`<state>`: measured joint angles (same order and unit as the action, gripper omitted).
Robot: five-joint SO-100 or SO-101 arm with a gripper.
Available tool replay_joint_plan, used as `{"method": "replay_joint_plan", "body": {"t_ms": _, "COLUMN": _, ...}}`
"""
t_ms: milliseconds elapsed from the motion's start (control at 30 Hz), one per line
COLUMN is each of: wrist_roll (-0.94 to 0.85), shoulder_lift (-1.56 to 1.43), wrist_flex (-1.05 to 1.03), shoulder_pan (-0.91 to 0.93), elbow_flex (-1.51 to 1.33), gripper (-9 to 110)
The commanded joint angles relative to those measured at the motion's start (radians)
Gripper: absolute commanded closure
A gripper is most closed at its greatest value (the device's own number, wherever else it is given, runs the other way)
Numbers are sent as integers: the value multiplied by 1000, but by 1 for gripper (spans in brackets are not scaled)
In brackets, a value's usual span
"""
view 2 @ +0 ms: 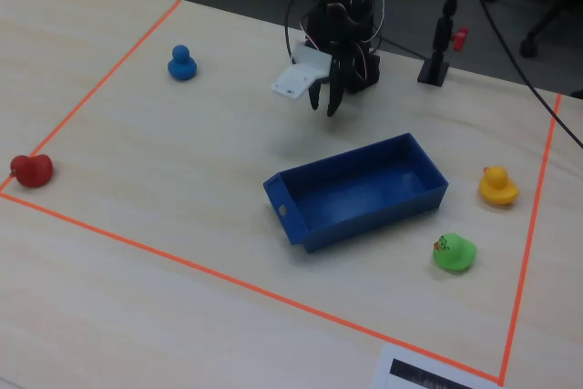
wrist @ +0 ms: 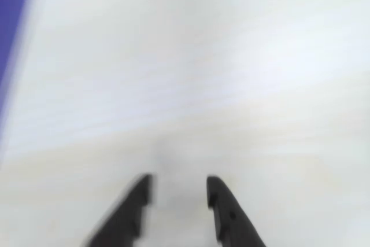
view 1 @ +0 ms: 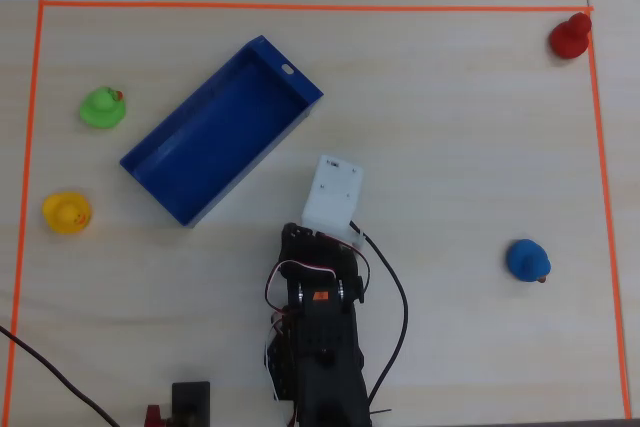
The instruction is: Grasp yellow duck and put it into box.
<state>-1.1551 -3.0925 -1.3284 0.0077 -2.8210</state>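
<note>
The yellow duck (view 1: 67,213) stands on the table at the left, below the green duck; in the fixed view the yellow duck (view 2: 498,186) is at the right, beyond the box's far end. The blue box (view 1: 215,132) lies empty and diagonal; in the fixed view the box (view 2: 364,223) is at the centre. My gripper (view 2: 323,102) hangs above bare table behind the box, far from the yellow duck. In the blurred wrist view the gripper (wrist: 178,186) is open and empty, with the box's edge (wrist: 10,21) at the far left. In the overhead view its white wrist housing (view 1: 333,193) hides the jaws.
A green duck (view 1: 102,107) stands near the yellow one. A blue duck (view 1: 527,260) and a red duck (view 1: 570,37) stand on the other side. Orange tape (view 1: 300,5) frames the work area. The arm's base (view 1: 320,347) and cables sit at the bottom edge.
</note>
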Motion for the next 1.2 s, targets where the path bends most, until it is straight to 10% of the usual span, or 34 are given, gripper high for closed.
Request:
{"method": "replay_joint_plan", "body": {"t_ms": 0, "wrist_roll": 18, "shoulder_lift": 281, "wrist_flex": -55, "shoulder_pan": -75, "elbow_flex": 472, "gripper": 70}}
{"method": "replay_joint_plan", "body": {"t_ms": 367, "wrist_roll": 318, "shoulder_lift": 887, "wrist_flex": -321, "shoulder_pan": -500, "elbow_flex": 1244, "gripper": 58}}
{"method": "replay_joint_plan", "body": {"t_ms": 1167, "wrist_roll": 572, "shoulder_lift": 1618, "wrist_flex": -170, "shoulder_pan": -1160, "elbow_flex": 1671, "gripper": 58}}
